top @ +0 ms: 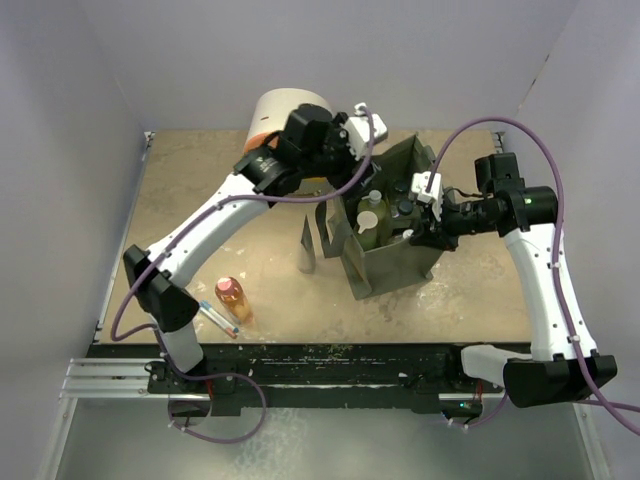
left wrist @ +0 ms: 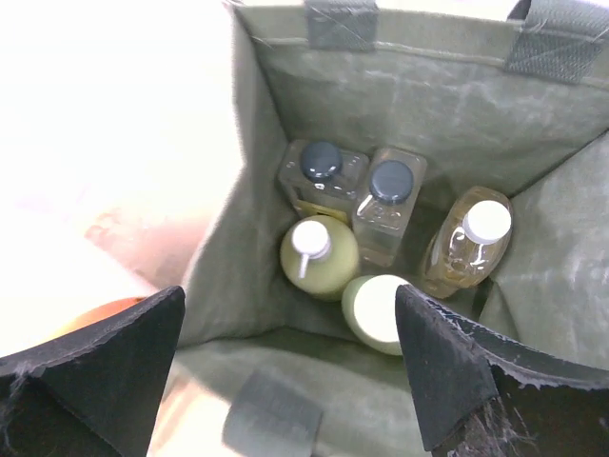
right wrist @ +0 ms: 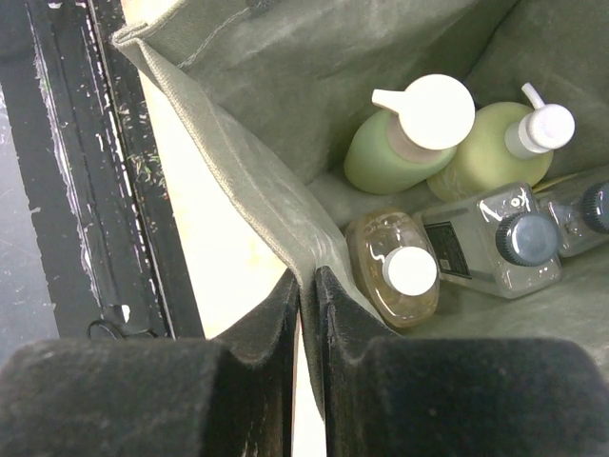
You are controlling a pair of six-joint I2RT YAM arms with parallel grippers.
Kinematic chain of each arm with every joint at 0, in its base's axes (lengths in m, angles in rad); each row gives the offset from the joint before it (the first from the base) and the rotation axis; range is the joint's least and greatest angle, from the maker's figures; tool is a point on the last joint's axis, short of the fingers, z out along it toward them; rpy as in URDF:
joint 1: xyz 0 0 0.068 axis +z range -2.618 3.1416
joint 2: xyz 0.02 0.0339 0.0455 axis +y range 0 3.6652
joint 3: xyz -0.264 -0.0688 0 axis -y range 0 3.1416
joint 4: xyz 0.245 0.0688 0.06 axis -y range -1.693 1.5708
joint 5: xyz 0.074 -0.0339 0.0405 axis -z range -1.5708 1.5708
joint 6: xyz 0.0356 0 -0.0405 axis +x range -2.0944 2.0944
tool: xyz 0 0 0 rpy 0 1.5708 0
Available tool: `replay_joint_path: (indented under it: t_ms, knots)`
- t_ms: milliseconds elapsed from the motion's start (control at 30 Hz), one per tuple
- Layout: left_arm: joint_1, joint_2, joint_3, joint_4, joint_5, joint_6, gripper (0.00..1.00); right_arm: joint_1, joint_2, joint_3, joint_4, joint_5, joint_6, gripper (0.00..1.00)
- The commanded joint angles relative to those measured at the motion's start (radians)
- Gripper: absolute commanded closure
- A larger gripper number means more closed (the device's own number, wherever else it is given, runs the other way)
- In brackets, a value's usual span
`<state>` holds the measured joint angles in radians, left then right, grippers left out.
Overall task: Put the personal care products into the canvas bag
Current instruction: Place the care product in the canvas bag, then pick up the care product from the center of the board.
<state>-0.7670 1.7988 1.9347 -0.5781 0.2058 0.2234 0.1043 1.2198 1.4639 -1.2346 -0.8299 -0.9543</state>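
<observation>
Five bottles are seen inside the canvas bag [left wrist: 428,105]: two clear square black-capped bottles [left wrist: 322,171], a pale green pump bottle [left wrist: 319,255], a green white-capped bottle [left wrist: 376,309] and an amber white-capped bottle [left wrist: 471,238]. On the table [top: 470,290], left of the bag, the slim grey bottle [top: 306,250] is found near it and the orange pink-capped bottle [top: 232,298] farther off. The left gripper [left wrist: 288,314] is held spread wide over the bag's mouth, empty. The bag's rim is pinched in the narrowed right gripper [right wrist: 306,286].
</observation>
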Motion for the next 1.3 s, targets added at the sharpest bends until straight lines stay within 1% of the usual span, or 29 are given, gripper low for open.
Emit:
replay_joint_path:
  t_ms: [0,133,233,300,400,467,633,700,800,900,967,1067,1167,1200,1267]
  knots:
    - [0.058,-0.135,0.046,0.004,0.049,0.003,0.06,0.002,-0.025,0.019,-0.039,-0.060,0.000,0.86]
    - [0.137,-0.212,0.009,-0.007,0.054,0.006,0.06,0.003,-0.020,0.024,-0.041,-0.061,-0.003,0.85]
    - [0.171,-0.268,-0.015,-0.036,0.036,0.030,0.05,0.002,-0.017,0.031,-0.044,-0.060,-0.002,0.85]
    - [0.176,-0.304,-0.021,-0.094,0.018,0.059,0.05,0.002,-0.016,0.037,-0.048,-0.056,-0.002,0.84]
    - [0.176,-0.362,-0.045,-0.249,-0.004,0.093,0.05,0.002,-0.018,0.039,-0.046,-0.052,-0.001,0.84]
    - [0.175,-0.417,-0.099,-0.344,-0.016,0.120,0.04,0.002,-0.021,0.038,-0.044,-0.047,-0.001,0.84]
    - [0.184,-0.601,-0.323,-0.542,-0.053,0.226,0.02,0.002,-0.021,0.040,-0.038,-0.041,0.001,0.84]
    - [0.220,-0.660,-0.403,-0.605,-0.030,0.255,0.02,0.002,-0.017,0.038,-0.038,-0.041,-0.001,0.84]
    - [0.271,-0.701,-0.486,-0.707,-0.009,0.265,0.01,0.001,-0.016,0.039,-0.037,-0.041,-0.001,0.84]
    - [0.322,-0.734,-0.575,-0.754,0.035,0.265,0.00,0.001,-0.016,0.038,-0.034,-0.040,-0.001,0.84]
    - [0.334,-0.748,-0.634,-0.761,0.049,0.270,0.01,0.001,-0.014,0.035,-0.031,-0.045,-0.003,0.84]
    - [0.338,-0.754,-0.713,-0.738,0.016,0.270,0.01,0.001,-0.013,0.032,-0.031,-0.051,-0.006,0.84]
    - [0.339,-0.733,-0.749,-0.729,-0.007,0.263,0.00,0.001,-0.014,0.028,-0.029,-0.054,-0.007,0.84]
    - [0.339,-0.725,-0.748,-0.733,-0.011,0.260,0.01,0.001,-0.015,0.027,-0.028,-0.053,-0.008,0.84]
    - [0.339,-0.722,-0.743,-0.739,-0.014,0.260,0.09,0.001,-0.020,0.017,-0.022,-0.052,-0.006,0.84]
